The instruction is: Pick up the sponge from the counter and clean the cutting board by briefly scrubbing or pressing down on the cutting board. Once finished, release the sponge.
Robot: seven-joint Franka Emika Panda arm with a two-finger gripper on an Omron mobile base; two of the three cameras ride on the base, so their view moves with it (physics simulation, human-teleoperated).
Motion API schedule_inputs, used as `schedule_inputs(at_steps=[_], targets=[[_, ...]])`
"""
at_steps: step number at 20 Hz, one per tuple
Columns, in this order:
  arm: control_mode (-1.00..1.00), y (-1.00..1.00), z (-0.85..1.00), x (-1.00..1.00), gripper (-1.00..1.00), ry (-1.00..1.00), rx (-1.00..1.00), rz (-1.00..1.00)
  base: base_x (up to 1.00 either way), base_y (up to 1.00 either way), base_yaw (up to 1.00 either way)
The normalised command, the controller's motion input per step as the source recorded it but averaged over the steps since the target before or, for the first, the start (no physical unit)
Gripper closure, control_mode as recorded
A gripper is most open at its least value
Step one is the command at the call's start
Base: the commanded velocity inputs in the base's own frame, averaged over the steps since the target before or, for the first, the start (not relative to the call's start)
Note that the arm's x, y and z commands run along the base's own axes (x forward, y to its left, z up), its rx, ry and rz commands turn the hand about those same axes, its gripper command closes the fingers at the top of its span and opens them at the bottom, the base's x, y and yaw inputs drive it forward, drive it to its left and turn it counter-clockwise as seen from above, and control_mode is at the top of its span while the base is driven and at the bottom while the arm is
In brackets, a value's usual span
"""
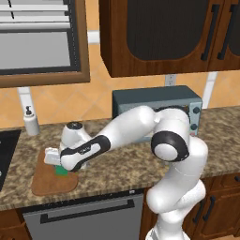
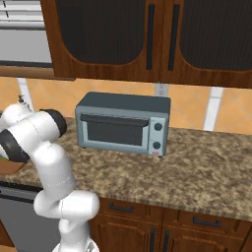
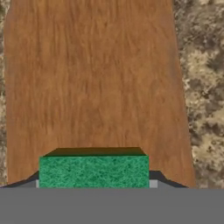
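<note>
My fingers [image 3: 153, 183] pinch the sponge [image 3: 94, 171] from both sides, and it sits low over the cutting board [image 3: 96, 78], near the middle of its width. To scrub well, I judge I should press straight down until the sponge flattens against the wood, rub briefly along the grain, stay inside the board's edges, off the granite bench [image 3: 201, 87], then let go.

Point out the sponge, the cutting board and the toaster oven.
sponge [image 3: 94, 171], hand view, green top face.
cutting board [image 3: 94, 83], hand view, bare wood beyond the sponge.
toaster oven [image 2: 116, 132], right base view, glass door.
</note>
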Motion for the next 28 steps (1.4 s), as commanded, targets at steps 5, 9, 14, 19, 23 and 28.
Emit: schedule_inputs(at_steps=[5, 9, 14, 19, 23, 28], targets=[[-1.0, 0.59, 0.48, 0.51, 1.0, 0.12, -0.09, 0.0, 0.0, 0.0, 0.0], [-1.0, 0.61, 0.4, 0.26, 1.0, 0.17, -0.17, 0.0, 0.0, 0.0, 0.0], [-1.0, 0.52, -0.14, 0.01, 1.0, 0.03, -0.17, -0.02, 0.0, 0.0, 0.0], [-1.0, 0.36, -0.47, 0.1, 1.0, 0.0, -0.08, 0.0, 0.0, 0.0, 0.0], [-1.0, -0.01, -0.61, 0.02, 1.0, 0.0, -0.01, 0.0, 0.0, 0.0, 0.0], [-1.0, -0.34, -0.74, 0.0, 1.0, -0.06, 0.0, 0.0, 0.0, 0.0, 0.0]])
